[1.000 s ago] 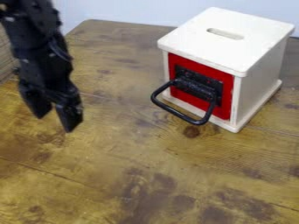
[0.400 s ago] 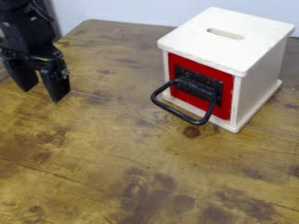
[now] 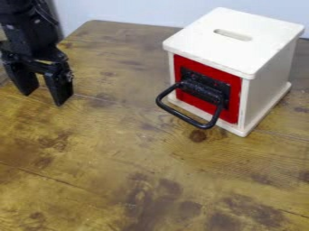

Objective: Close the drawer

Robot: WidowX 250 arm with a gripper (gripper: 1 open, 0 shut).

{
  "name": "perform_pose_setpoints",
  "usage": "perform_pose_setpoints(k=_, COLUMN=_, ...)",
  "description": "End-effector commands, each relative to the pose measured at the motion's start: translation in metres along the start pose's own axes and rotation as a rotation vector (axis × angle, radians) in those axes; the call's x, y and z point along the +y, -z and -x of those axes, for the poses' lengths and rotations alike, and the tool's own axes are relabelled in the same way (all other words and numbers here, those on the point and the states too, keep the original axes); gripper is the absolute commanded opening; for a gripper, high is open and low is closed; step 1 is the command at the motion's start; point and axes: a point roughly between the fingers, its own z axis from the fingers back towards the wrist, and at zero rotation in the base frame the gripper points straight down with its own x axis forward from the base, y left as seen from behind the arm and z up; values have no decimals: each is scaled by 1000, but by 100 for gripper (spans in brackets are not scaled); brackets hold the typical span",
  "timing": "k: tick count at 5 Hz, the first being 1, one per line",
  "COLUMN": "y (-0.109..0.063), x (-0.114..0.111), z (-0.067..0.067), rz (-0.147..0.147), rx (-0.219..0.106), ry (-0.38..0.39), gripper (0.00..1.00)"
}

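Observation:
The drawer [image 3: 197, 88] has a red square front with a black bracket and a large black wire loop handle [image 3: 183, 106] that hangs toward the table. It sits in a cream wooden cube box [image 3: 237, 43] with a slot on top, at the right. The red front looks about level with the box's face. My gripper [image 3: 40, 90] is black, at the far left above the wooden table, well away from the drawer. Its two fingers [image 3: 60, 87] point down, spread apart, and hold nothing.
The worn brown wooden table [image 3: 133, 171] fills the view. Its far edge runs behind the box and the arm, against a pale wall [image 3: 133, 11].
Over the last second my gripper moved up and back toward the far left of the table. In the last half second it hardly moved. The drawer and box stayed put.

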Motion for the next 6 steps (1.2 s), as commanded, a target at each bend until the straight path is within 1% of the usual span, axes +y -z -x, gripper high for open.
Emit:
perform_pose_setpoints(k=1, y=-17, x=-10, z=-2, rz=-23, rx=-57, ry=-26, gripper=100)
perform_pose_setpoints(k=2, y=-22, x=5, z=-2, rz=-29, rx=-69, ry=-4, gripper=100)
perform_pose_setpoints(k=3, y=-27, x=22, z=-2, rz=-31, rx=-73, ry=-5, gripper=100)
perform_pose_setpoints(k=4, y=-28, x=30, z=-1, rz=-20, rx=-84, ry=-2, gripper=100)
perform_pose_setpoints(k=5, y=-30, x=16, z=7, rz=-23, rx=-80, ry=-10, gripper=100)
perform_pose_setpoints(k=6, y=-26, x=-4, z=12, rz=-22, rx=-84, ry=-19, gripper=100)
